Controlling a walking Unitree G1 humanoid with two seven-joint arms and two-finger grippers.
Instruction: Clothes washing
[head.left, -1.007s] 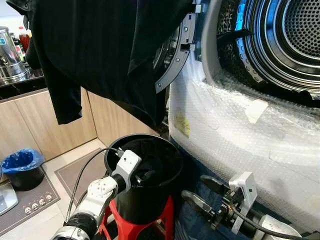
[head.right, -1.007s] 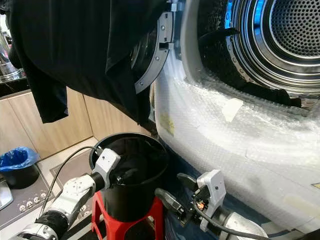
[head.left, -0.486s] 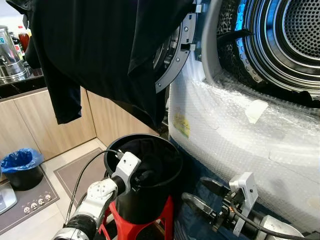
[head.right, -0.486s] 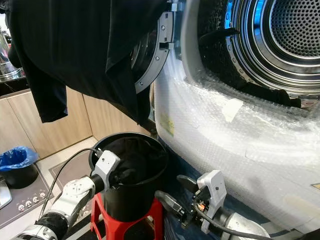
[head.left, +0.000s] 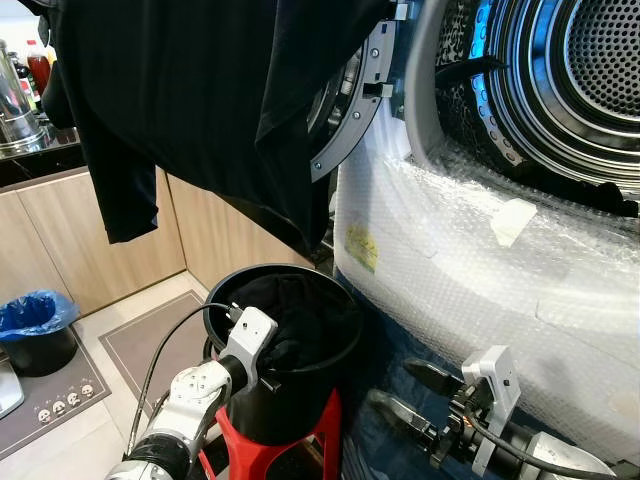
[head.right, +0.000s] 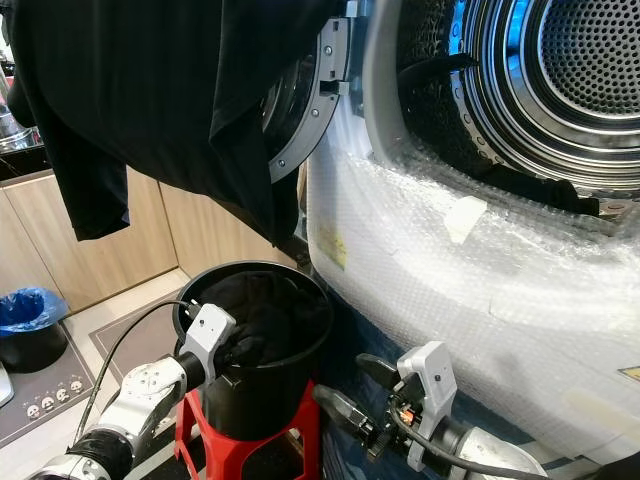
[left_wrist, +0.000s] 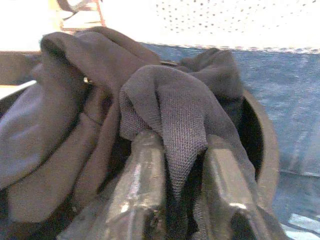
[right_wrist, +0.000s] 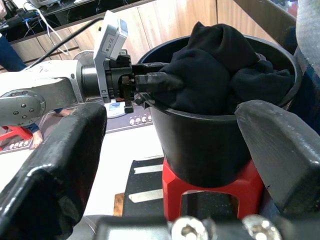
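Black knit clothes (right_wrist: 217, 75) are heaped in the black bucket (head.left: 300, 395) on a red stool (head.right: 300, 440), a fold pinched by the left gripper (left_wrist: 182, 190). Compared with a second ago, the left gripper is at about the same height, while the right gripper (head.right: 350, 395) is kept open beside the bucket.

There are two claws: the left claw (head.left: 290, 352) and the right claw (head.left: 408, 392). There is one black bucket (head.left: 325, 395), standing on one red stool (head.left: 232, 440). One heap of dark clothes (head.left: 290, 310) is in the bucket, and one black garment (head.left: 200, 110) hangs above. There is one washing machine (head.left: 480, 270) with one open door (head.left: 345, 120), and one bin with a blue bag (head.left: 40, 330).
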